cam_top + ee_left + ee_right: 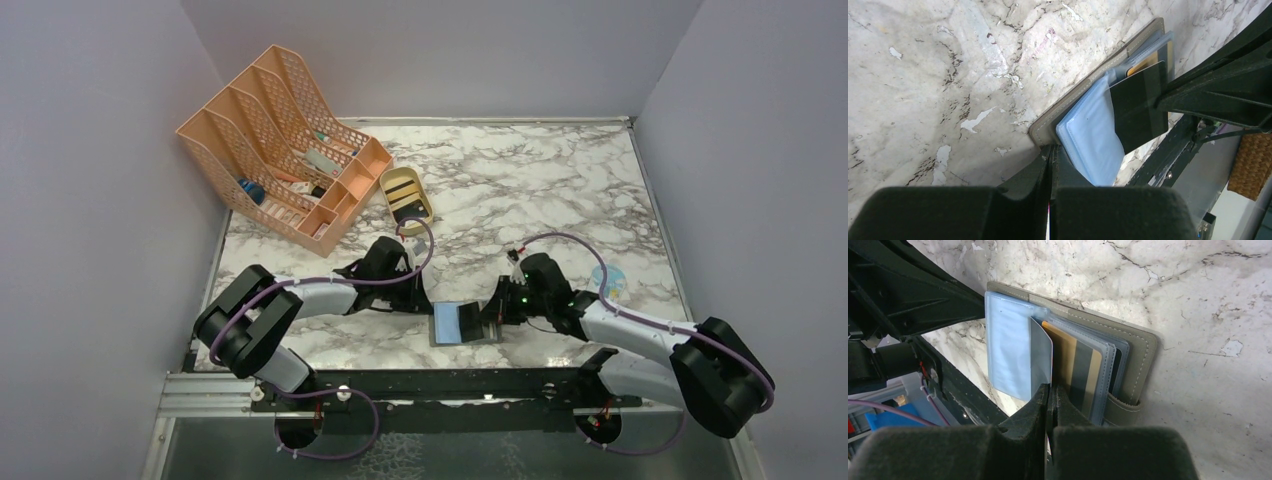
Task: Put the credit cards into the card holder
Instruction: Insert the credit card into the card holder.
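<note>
The grey card holder (465,323) lies open near the table's front edge, blue-grey pockets (1093,135) up. My right gripper (1050,387) is shut on a dark credit card (1043,355), which stands on edge between a blue pocket (1008,350) and a pocket holding a gold card (1068,360). The same dark card (1138,107) shows in the left wrist view. My left gripper (1050,150) is shut, its tips against the near corner of the holder's grey cover (1048,125). Whether it pinches the cover, I cannot tell.
A peach mesh file rack (280,140) stands at the back left. Beside it is a tan oval tray (392,180) with dark flat things inside. A small round light-blue thing (607,278) lies at the right. A black rail (450,385) runs along the front edge.
</note>
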